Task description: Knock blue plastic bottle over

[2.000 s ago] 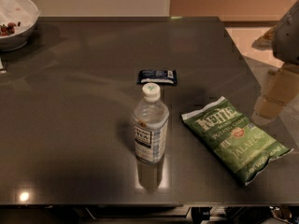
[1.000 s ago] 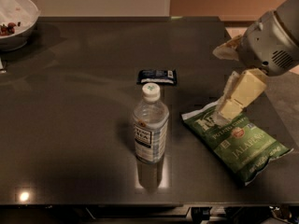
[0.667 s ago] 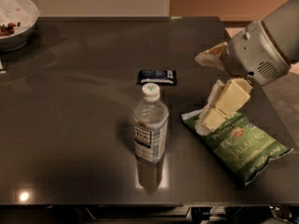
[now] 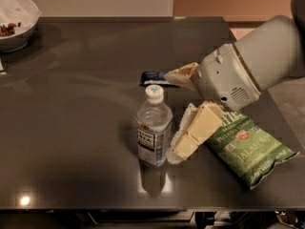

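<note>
The blue plastic bottle (image 4: 153,127) stands upright near the table's front middle. It is clear with a white cap and a label reading "TEA". My gripper (image 4: 173,117) reaches in from the right, just to the bottle's right. Its fingers are spread: the near finger (image 4: 193,132) points down-left with its tip close to the bottle's lower side, and the far finger (image 4: 182,75) sits behind the bottle's cap. Nothing is held.
A green chip bag (image 4: 244,145) lies to the right, partly under my arm. A dark blue flat snack wrapper (image 4: 152,78) lies behind the bottle. A white bowl (image 4: 16,18) sits at the far left corner of the dark table (image 4: 71,104).
My gripper has moved left from the table's right edge, over the chip bag, to right beside the bottle. The bottle still stands upright in the same spot.
</note>
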{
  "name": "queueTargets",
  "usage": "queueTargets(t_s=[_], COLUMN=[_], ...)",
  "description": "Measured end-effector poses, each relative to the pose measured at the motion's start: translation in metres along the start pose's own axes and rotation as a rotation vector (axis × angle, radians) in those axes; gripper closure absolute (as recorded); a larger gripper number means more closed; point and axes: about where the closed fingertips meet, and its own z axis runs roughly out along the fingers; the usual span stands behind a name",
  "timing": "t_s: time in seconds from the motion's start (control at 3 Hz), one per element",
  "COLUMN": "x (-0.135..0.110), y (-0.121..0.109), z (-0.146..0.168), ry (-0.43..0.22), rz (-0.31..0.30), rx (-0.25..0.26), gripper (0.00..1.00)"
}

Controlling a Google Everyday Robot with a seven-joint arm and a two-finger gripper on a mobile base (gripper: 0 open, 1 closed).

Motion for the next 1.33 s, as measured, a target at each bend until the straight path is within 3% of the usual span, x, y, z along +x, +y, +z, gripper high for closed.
queueTargets(t_s=[0.67,1.33], x=[-0.004,-0.004], y=[0.012,0.005], z=[0.029,0.035], ry=[-0.030,-0.024], rz=[0.001,0.020], rx=[-0.030,-0.017], gripper=[0.00,0.41])
